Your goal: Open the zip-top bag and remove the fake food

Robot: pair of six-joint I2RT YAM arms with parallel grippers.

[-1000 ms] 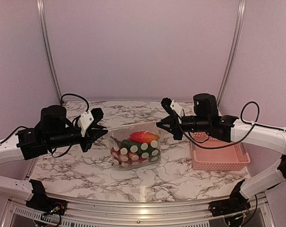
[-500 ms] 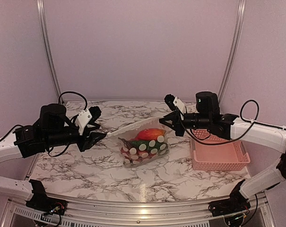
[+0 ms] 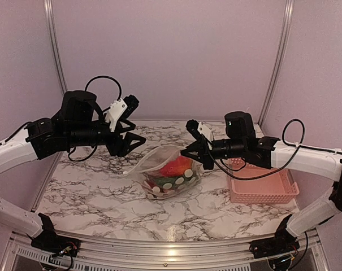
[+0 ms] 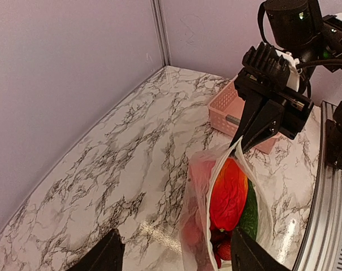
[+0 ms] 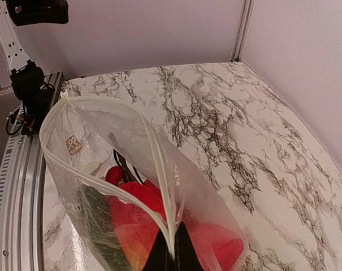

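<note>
Bag [image 3: 159,165]: clear, crinkly zip-top plastic, its bottom resting on the white marbled table [image 3: 91,192] between the two arms; the mouth gapes upward, one lip lifted, the other sagging toward the left side
Right gripper [image 3: 186,151]: black fingers pinched tight on the raised lip by the zip strip; I read this as an anchor, so the mouth stands open and the bag cannot slide
Left gripper [image 3: 135,120]: fingers spread wide with nothing between them, hanging above and well apart from the sagging lip; free, I judge, to reach in
Food [image 4: 228,192]: plastic toy fruit and vegetables, all inside the bag; a red-orange piece on top, a dark green cucumber [image 4: 251,210] beside it, a small strawberry [image 5: 114,175] lower down
Basket [image 3: 261,189]: pink slotted plastic, just right of the bag, under the right arm; perhaps my drop-off
Progress: bag open, nothing out yet; I would go for the red-orange piece first
</note>
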